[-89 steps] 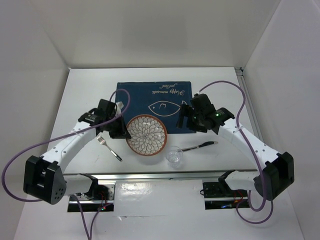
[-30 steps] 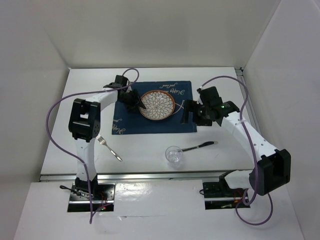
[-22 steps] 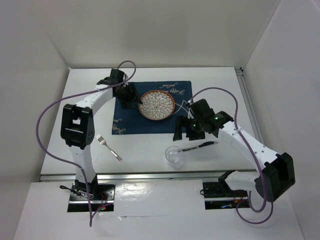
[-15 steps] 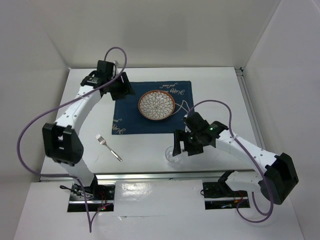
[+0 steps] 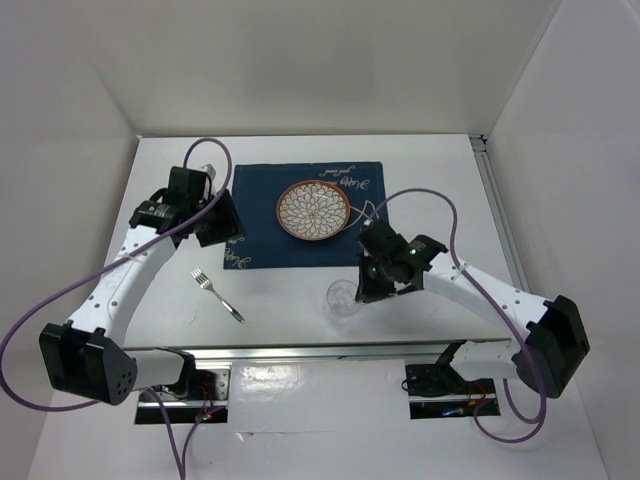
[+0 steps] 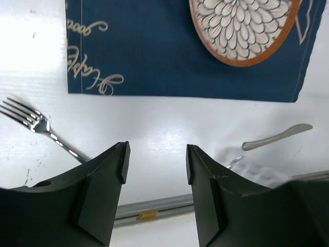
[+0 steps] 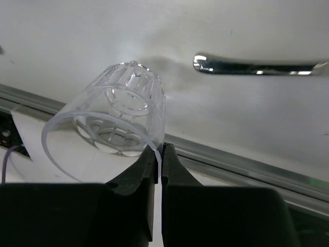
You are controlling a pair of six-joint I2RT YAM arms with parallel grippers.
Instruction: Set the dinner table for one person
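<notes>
Between the pressed-together fingers of the right hand, the wall of a clear glass is pinched at its rim, with a knife lying on the counter beyond it. The left hand is spread and empty above the counter, with a fork to its left and a blue cloth carrying a patterned plate ahead of it.

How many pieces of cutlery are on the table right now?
2. The fork lies on bare table near the placemat's front-left corner. The knife lies right of the glass, by the front rail. Others could hide under the right arm.
</notes>
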